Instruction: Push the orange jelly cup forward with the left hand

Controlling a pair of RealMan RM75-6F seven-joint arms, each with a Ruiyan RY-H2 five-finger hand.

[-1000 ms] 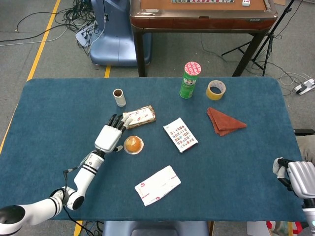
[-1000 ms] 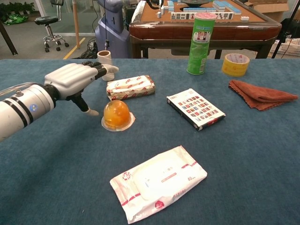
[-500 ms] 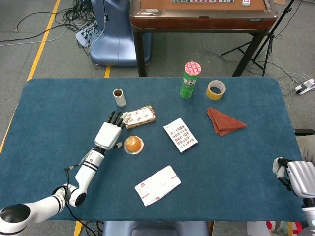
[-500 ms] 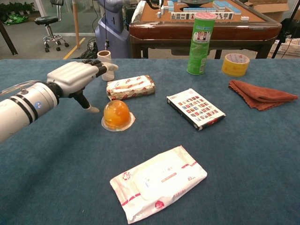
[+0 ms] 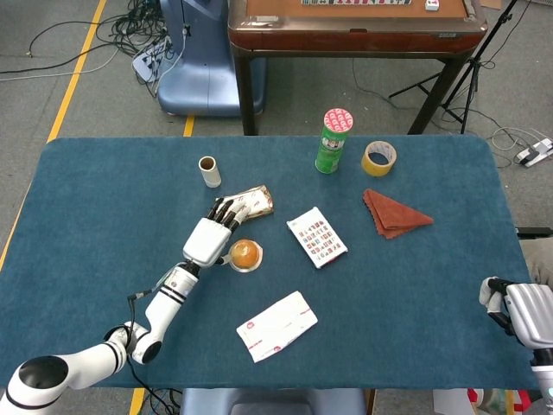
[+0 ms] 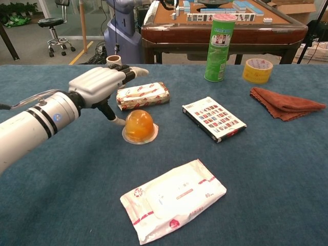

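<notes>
2 hands show, but only the left hand is working: it hovers left of centre in the chest view, fingers extended and fairly close together, holding nothing, with the thumb angled down toward the counter. Its thumb tip sits just beside the orange jelly cup, on the cup's left; whether it actually touches the rim is hard to tell from either view. The cup stands dome-up near the middle of the counter, slightly left, just below the wrapped snack bar and well apart from the wipes pack lower in the frame.

The cup looks light and smooth, a small plastic dome on a thin flat flange, so it should slide easily on the blue cloth but could also spin away or tip if struck high or off-centre. Contact is best made low on the dome's near side, at the flange, pressing straight through its middle.

At the lower right edge of the head view the right hand rests, fingers curled, apparently empty.
</notes>
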